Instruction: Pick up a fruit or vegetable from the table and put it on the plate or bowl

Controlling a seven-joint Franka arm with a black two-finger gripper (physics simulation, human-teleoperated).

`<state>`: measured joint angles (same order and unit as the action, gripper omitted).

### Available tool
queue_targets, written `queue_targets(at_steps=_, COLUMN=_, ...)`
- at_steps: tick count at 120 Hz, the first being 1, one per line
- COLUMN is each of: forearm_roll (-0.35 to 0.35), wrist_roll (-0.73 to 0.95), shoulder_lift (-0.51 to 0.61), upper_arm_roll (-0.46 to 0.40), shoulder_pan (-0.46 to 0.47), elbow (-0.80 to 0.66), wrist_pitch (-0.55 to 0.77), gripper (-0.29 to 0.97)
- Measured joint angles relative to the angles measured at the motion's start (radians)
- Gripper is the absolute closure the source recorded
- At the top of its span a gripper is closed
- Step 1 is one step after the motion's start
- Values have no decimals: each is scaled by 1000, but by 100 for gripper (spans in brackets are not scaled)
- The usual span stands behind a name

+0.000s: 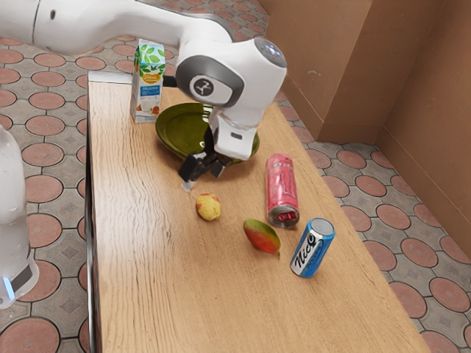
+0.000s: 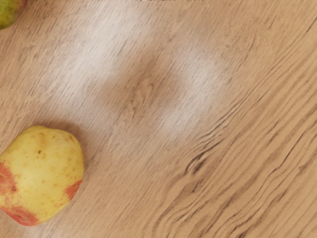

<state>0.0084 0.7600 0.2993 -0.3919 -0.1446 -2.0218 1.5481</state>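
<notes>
Wrist view shows the yellow-red fruit [image 2: 39, 173] lying on the bare counter [image 2: 198, 124], just beside the hand [image 1: 200, 169]. That hand hangs spread and empty between the fruit and the green plate [image 1: 176, 129]. By my reckoning nothing is done yet: grasping, lifting and placing all remain.

Wood-grain tabletop, light brown [image 2: 233, 163], with wavy dark grain lines. A round yellow fruit with red-orange blotches [image 2: 39, 173] and small brown speckles lies on it, cut by the frame edge. A sliver of green-and-reddish fruit [image 2: 8, 11] sits at a corner, well apart from the yellow one. A soft dark shadow patch [image 2: 143, 91] falls on bare wood among pale glare spots, clear of both fruits.
</notes>
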Motion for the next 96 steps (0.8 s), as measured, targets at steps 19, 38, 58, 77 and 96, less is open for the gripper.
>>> queue_targets(at_steps=19, forearm_roll=-53, wrist_roll=80, shoulder_lift=83, upper_arm_roll=4, shoulder_pan=26, elbow=-92, wrist_pitch=35, gripper=0)
queue_targets(at_steps=38, forearm_roll=-71, wrist_roll=136, shoulder_lift=120, upper_arm_roll=22, shoulder_pan=32, elbow=-158, wrist_pitch=54, gripper=0)
queue_targets(at_steps=58, forearm_roll=-68, wrist_roll=189, shoulder_lift=53, upper_arm_roll=24, shoulder_pan=-34, elbow=-178, wrist_pitch=122, gripper=0)
queue_targets(at_steps=77, forearm_roll=-66, wrist_roll=231, shoulder_lift=19, upper_arm_roll=22, shoulder_pan=-41, elbow=-181, wrist_pitch=184, gripper=0)
queue_targets(at_steps=96, forearm_roll=-65, wrist_roll=278, shoulder_lift=8, upper_arm_roll=22, shoulder_pan=-48, elbow=-188, wrist_pitch=226, gripper=0)
